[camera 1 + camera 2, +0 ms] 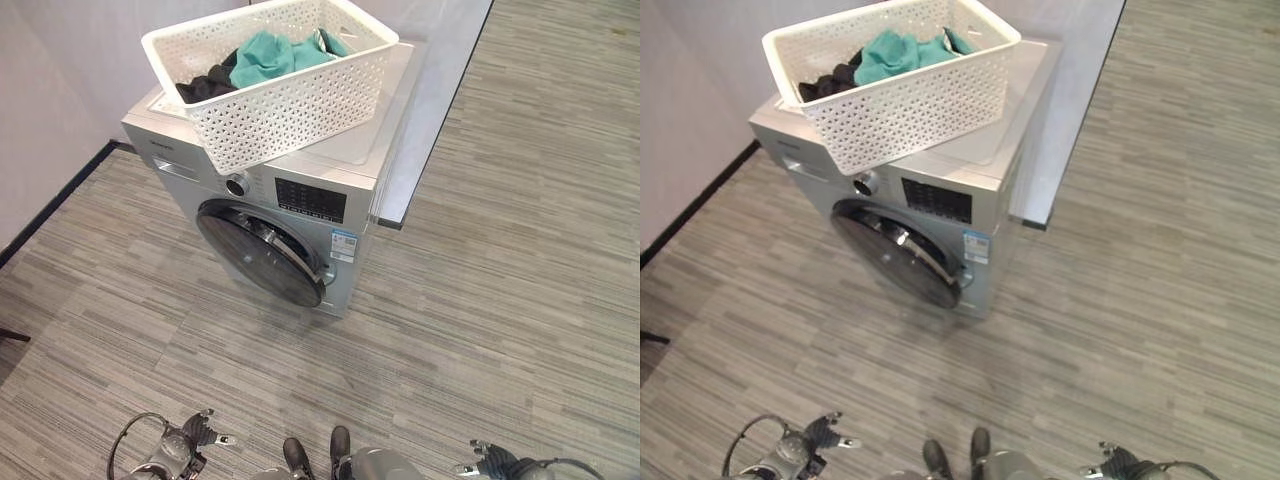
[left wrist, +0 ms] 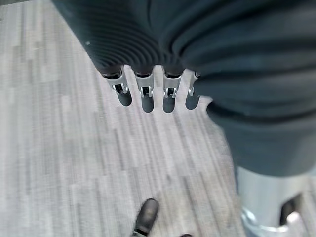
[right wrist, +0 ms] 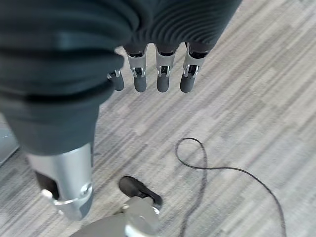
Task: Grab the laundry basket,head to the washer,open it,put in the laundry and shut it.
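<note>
Two robot hands hung low, well apart from the washer: the left robot hand [image 1: 185,447] at the lower left of the head views, the right robot hand [image 1: 495,462] at the lower right. In each wrist view the fingers [image 2: 143,94] pointed straight down over the wood-patterned floor [image 1: 500,260], relaxed and uncurled, with nothing in them; the right one's fingers [image 3: 162,74] hung the same way. The white perforated laundry basket [image 1: 285,105] sat on top of the silver washer [image 1: 300,205], tilted askew with one corner overhanging the front edge above the control panel. Inside it lay a teal garment [image 1: 272,55] and dark clothes [image 1: 205,85] beside it. The washer's round dark door [image 1: 262,252] stood ajar. A grey wall panel [image 1: 440,90] stood just beside the washer.
</note>
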Tool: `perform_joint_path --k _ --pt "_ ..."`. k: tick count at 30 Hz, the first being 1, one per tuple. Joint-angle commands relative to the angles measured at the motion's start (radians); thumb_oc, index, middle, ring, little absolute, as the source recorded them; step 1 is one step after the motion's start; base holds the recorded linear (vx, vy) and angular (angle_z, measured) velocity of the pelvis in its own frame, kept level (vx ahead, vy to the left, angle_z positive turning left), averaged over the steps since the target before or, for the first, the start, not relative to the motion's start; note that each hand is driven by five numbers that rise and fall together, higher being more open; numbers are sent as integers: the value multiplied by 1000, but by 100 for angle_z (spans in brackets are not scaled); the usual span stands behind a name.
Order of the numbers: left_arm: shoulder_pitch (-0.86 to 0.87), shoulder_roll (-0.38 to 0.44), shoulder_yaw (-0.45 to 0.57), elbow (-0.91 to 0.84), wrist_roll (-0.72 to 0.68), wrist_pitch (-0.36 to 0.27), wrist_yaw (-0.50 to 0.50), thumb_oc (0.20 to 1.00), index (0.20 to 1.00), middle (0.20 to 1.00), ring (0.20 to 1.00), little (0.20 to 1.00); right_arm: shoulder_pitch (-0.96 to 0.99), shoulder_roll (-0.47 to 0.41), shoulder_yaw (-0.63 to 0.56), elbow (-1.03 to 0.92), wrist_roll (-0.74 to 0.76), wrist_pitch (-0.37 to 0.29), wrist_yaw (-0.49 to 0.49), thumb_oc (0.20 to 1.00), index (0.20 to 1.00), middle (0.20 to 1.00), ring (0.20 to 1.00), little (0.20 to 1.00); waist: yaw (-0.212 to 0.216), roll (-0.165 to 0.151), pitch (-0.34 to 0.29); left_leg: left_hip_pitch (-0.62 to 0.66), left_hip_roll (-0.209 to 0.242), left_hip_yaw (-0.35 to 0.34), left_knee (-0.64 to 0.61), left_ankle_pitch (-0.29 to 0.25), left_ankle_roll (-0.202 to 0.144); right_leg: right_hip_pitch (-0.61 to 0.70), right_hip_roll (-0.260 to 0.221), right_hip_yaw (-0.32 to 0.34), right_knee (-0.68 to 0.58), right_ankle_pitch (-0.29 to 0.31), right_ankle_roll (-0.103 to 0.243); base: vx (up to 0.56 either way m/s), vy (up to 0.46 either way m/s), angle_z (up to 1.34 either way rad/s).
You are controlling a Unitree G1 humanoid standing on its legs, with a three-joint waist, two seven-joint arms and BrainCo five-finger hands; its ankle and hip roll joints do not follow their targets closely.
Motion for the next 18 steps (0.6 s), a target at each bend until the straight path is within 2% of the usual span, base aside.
perform_joint_path --k 1,2,3,4,5,7,8,9,10,11,13,14,15,16,17,18 --pt "-26 -3 -30 -18 -21 -19 10 1000 1000 1000 1000 1000 13 2 -5 65 -1 -2 -4 1000 1000 1000 1000 1000 -12 -24 18 -41 25 -40 71 52 -61 50 -31 92 -84 91 121 70 189 -10" --pt "-30 -7 -35 -11 -23 -17 12 1000 1000 1000 1000 1000 30 10 -26 82 4 2 -11 1000 1000 1000 1000 1000 -22 -24 4 -43 92 -1 17 41 -51 57 -65 89 -87 82 139 89 182 -6" --pt "-30 -8 -35 -11 -23 -17 12 1000 1000 1000 1000 1000 31 10 -27 82 4 2 -11 1000 1000 1000 1000 1000 -21 -24 4 -41 91 0 16 40 -51 58 -66 90 -87 80 139 247 332 23" --pt "-23 -6 -34 0 -32 -16 23 1000 1000 1000 1000 1000 35 9 -42 89 16 5 -21 1000 1000 1000 1000 1000 -13 -13 -11 -40 134 -62 -65 76 -57 65 -87 107 -81 64 150 169 195 38" --pt "-23 -5 -34 0 -32 -16 23 1000 1000 1000 1000 1000 34 9 -43 89 16 5 -21 1000 1000 1000 1000 1000 -13 -13 -13 -42 134 -62 -68 80 -57 62 -87 107 -82 66 149 258 341 22" --pt "-23 -4 -29 11 -50 -15 32 1000 1000 1000 1000 1000 33 2 -50 83 27 2 -26 1000 1000 1000 1000 1000 -17 11 -17 -37 215 -105 -165 171 -92 66 -104 129 -77 49 159 217 380 -28" --pt "-26 -7 -30 27 -59 -10 31 1000 1000 1000 1000 1000 29 -8 -64 90 35 5 -31 1000 1000 1000 1000 1000 -27 30 -17 -42 290 -103 -227 246 -125 78 -130 145 -76 37 174 202 371 -32" --pt "-26 -7 -30 27 -59 -11 31 1000 1000 1000 1000 1000 29 -8 -65 90 35 5 -31 1000 1000 1000 1000 1000 -27 30 -14 -36 290 -102 -231 248 -125 81 -131 146 -76 36 174 251 464 -21" --pt "-27 -9 -37 24 -56 -10 29 1000 1000 1000 1000 1000 31 -24 -82 102 39 11 -31 1000 1000 1000 1000 1000 -36 43 -17 -37 313 -73 -250 265 -139 100 -151 148 -80 30 187 173 292 -10" --pt "-23 -13 -40 21 -56 -9 26 1000 1000 1000 1000 1000 34 -30 -89 104 40 12 -29 1000 1000 1000 1000 1000 -37 48 -17 -24 316 -53 -245 265 -143 112 -163 151 -82 29 193 289 466 -5" --pt "-16 -18 -53 13 -47 -11 21 1000 1000 1000 1000 1000 35 -38 -110 109 48 19 -25 1000 1000 1000 1000 1000 -47 64 -29 -8 293 -35 -219 229 -139 142 -207 168 -86 28 213 315 515 -28" --pt "-29 -23 -90 3 -27 -18 13 1000 1000 1000 1000 1000 32 -50 -140 111 64 19 -30 1000 1000 1000 1000 1000 -56 64 -34 -47 239 -29 -157 189 -126 150 -275 178 -95 66 236 305 594 -33" --pt "-33 -22 -105 -5 -23 -21 15 1000 1000 1000 1000 1000 31 -49 -149 112 63 22 -31 1000 1000 1000 1000 1000 -55 60 -38 -65 200 -22 -122 155 -108 139 -314 185 -90 94 246 281 596 -11" --pt "-35 -18 -109 -14 -21 -23 16 1000 1000 1000 1000 1000 29 -48 -151 100 64 22 -32 1000 1000 1000 1000 1000 -56 60 -39 -70 178 -13 -116 141 -97 124 -337 185 -78 131 248 123 283 -4" --pt "-35 -18 -109 -14 -21 -23 16 1000 1000 1000 1000 1000 30 -47 -151 99 64 22 -32 1000 1000 1000 1000 1000 -54 58 -41 -71 176 -11 -116 139 -95 122 -340 187 -79 132 249 91 262 -22" --pt "-33 -16 -104 -17 -24 -26 19 1000 1000 1000 1000 1000 23 -46 -150 88 66 21 -33 1000 1000 1000 1000 1000 -48 58 -42 -69 154 10 -117 123 -81 95 -368 176 -65 179 251 52 295 -41"
